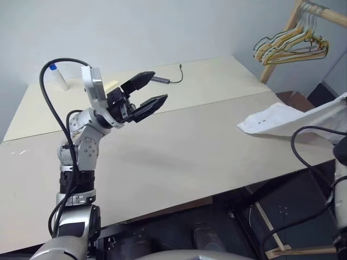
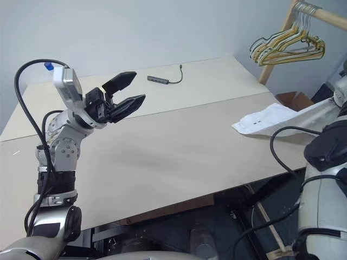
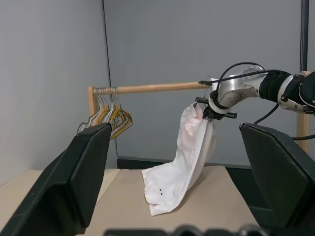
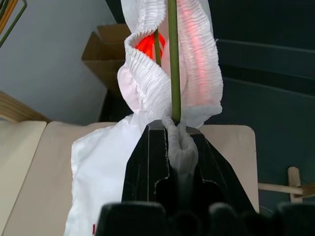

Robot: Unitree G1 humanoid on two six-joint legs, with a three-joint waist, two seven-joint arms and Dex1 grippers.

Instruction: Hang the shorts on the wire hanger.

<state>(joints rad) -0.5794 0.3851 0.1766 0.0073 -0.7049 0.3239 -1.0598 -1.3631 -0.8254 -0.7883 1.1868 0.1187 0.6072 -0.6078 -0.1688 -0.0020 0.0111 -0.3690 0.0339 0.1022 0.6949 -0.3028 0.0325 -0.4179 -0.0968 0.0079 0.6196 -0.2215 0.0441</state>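
The right gripper (image 4: 178, 142) was clamped on the shorts (image 3: 189, 162) and the wire hanger (image 4: 173, 59), lifted by the wooden rail (image 3: 152, 88), hem trailing on the table (image 1: 179, 146). Left gripper (image 1: 149, 92) hung wide, empty. Next, I'd guess: hook the rail

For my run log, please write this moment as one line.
right hand: shut on shorts and wire hanger, waistband lifted, hem on table | left hand: open, empty, above table
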